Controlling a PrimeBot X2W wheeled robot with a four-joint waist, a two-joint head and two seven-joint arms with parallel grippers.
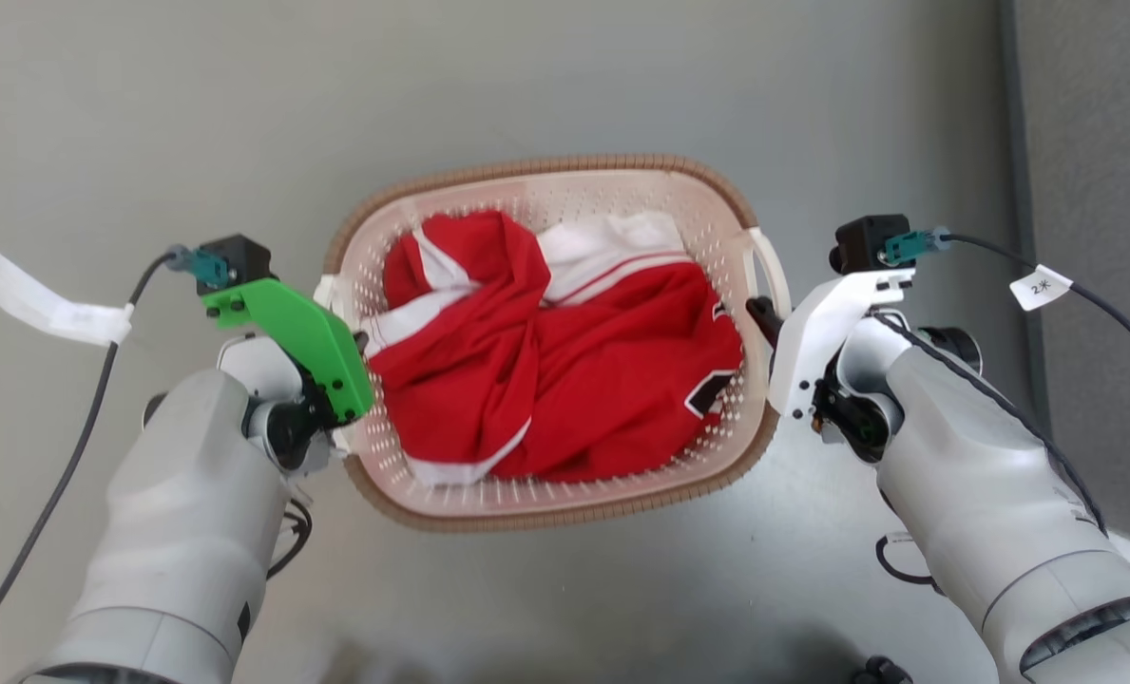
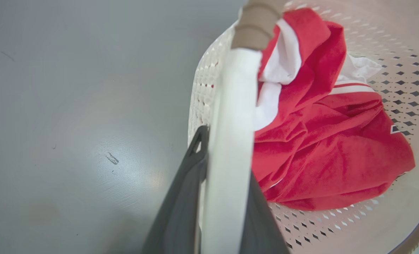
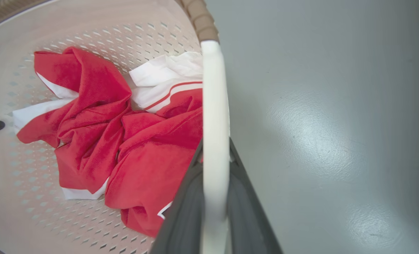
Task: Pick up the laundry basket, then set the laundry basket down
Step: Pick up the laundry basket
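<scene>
while laundry basket (image 1: 565, 195) is clamped, tag (image 1: 1040, 286) reads 2.

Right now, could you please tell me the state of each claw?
Left claw: closed on the left handle of the laundry basket.
Right claw: closed on its right handle.

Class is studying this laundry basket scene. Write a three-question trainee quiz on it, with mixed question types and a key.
1. True or false: the red and white garment lies inside the laundry basket.
2. Multiple choice: the left gripper is closed on A) the basket's left handle B) the garment C) nothing.
3. Fill in: the right gripper clamps the basket's right handle, whose colour is ____.
Key: 1 true; 2 A; 3 white.
</scene>
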